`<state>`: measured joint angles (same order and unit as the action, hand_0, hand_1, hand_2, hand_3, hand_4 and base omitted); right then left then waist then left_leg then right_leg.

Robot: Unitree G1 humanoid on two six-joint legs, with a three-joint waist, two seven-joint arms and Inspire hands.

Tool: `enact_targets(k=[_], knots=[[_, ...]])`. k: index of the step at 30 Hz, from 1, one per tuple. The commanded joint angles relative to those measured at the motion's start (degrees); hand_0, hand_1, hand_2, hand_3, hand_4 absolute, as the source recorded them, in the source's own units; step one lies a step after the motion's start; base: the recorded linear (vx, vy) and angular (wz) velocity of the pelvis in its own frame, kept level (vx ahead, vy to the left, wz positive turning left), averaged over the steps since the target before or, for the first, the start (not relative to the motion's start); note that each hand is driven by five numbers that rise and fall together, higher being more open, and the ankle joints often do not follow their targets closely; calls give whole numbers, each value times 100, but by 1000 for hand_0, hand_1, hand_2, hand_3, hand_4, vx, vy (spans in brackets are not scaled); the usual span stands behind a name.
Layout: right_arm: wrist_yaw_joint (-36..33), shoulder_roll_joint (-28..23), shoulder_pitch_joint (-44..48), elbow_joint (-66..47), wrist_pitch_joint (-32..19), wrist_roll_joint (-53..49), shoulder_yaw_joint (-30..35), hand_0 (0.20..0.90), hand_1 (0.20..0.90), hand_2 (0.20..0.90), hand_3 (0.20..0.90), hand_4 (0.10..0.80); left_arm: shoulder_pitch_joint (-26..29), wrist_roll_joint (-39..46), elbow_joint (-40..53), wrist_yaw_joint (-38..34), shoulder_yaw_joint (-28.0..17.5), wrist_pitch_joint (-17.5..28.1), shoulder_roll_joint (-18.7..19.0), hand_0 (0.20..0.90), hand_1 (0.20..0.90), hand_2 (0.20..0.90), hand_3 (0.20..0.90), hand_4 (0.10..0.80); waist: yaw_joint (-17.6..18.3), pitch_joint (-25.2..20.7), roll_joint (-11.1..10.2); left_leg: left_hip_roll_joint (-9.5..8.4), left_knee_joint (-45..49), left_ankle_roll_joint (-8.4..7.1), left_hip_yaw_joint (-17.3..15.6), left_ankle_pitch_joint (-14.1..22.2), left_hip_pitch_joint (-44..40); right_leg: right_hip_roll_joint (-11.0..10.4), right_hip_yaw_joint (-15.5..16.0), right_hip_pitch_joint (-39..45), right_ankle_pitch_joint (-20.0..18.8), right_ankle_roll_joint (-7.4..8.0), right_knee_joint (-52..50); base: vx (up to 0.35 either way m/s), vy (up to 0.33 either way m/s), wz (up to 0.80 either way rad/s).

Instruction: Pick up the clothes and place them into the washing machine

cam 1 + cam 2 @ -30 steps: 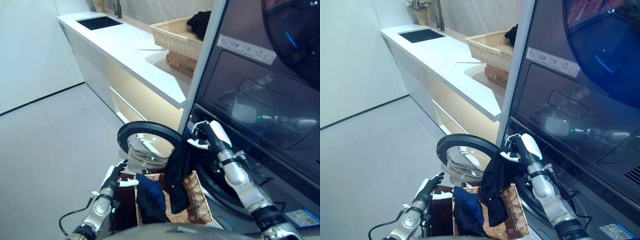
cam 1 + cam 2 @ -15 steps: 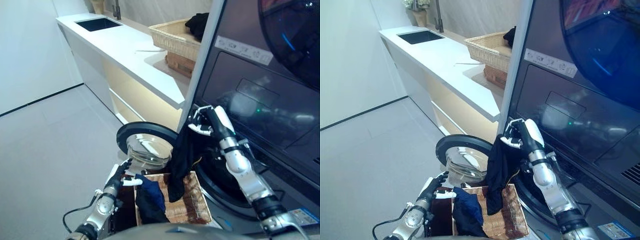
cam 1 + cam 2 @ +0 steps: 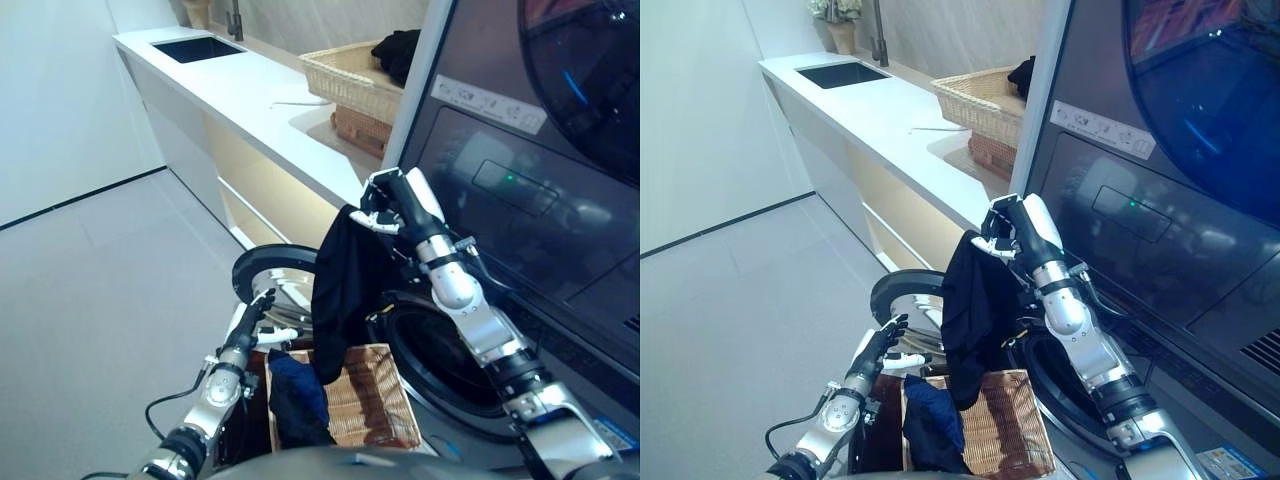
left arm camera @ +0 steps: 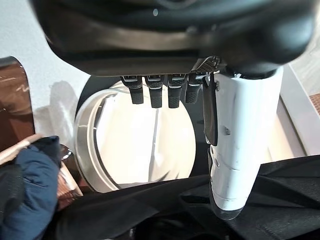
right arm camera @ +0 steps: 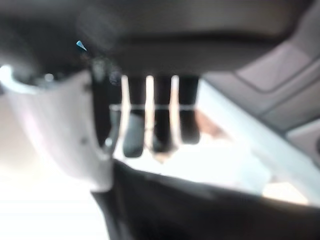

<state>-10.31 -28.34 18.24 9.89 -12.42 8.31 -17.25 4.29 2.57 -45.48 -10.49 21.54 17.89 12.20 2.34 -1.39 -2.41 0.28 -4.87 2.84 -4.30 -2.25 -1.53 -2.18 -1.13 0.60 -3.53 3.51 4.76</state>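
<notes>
A black garment (image 3: 343,285) hangs from my right hand (image 3: 385,203), whose thumb and fingers are pinched shut on its top edge, high in front of the washing machine (image 3: 520,250). Its lower end dangles over the wicker basket (image 3: 375,405) on the floor. The round drum opening (image 3: 440,365) lies low, to the right of the cloth. A dark blue garment (image 3: 295,395) lies in the basket. My left hand (image 3: 252,325) hovers open beside the open round door (image 3: 280,285), holding nothing. In the left wrist view the blue garment (image 4: 25,170) and black cloth (image 4: 150,210) show beneath the fingers (image 4: 160,92).
A white counter (image 3: 250,95) with a sink (image 3: 198,45) runs along the back left. On it stands a second wicker basket (image 3: 355,75) with dark clothing (image 3: 400,45). Pale floor (image 3: 90,290) spreads to the left.
My right hand has lifted the black garment higher and to the left, clear of the basket. My left hand has risen slightly toward the door.
</notes>
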Motion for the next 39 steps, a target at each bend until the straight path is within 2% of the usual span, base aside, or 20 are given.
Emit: enact_targets(k=[1, 14, 18, 30, 39], knots=[[-434, 314, 1001, -309, -418, -407, 297, 200, 200, 200, 200, 300, 858, 144, 83, -256, 340, 463, -61, 900, 900, 900, 900, 800, -125, -611, -270, -123, 24, -282, -144, 535, -295, 96, 119, -13, 189, 15, -223, -5, -8, -4], [-297, 549, 1374, -557, -385, -538, -192, 200, 200, 200, 200, 300, 1268, 266, 64, -265, 801, 449, -309, 900, 900, 900, 900, 800, -52, -609, -263, -116, 15, -279, -204, 517, -289, 97, 69, -43, 164, 17, -228, -3, -2, -2], [-231, 602, 1572, -605, -355, -585, -329, 200, 200, 200, 200, 300, 1331, 664, 56, 50, 967, 446, -393, 900, 900, 900, 900, 800, -49, -587, -243, -122, 7, -275, -201, 506, -278, 89, 68, -50, 159, 23, -229, 0, 0, 0], [-135, 787, 1667, -710, -380, -679, -486, 200, 200, 200, 200, 300, 1618, 589, -182, -55, 1174, 459, -528, 900, 900, 900, 900, 800, -25, -613, -220, -120, -13, -292, -185, 480, -236, 78, 101, -78, 150, 22, -222, 1, -3, 2], [80, 966, 1635, -1140, -379, -932, -805, 200, 200, 200, 200, 300, 1855, 927, -155, -99, 1279, 462, -730, 900, 900, 900, 900, 800, 39, -633, -226, -109, -13, -290, -224, 489, -251, 91, 68, -83, 143, 19, -216, -10, -5, -4]])
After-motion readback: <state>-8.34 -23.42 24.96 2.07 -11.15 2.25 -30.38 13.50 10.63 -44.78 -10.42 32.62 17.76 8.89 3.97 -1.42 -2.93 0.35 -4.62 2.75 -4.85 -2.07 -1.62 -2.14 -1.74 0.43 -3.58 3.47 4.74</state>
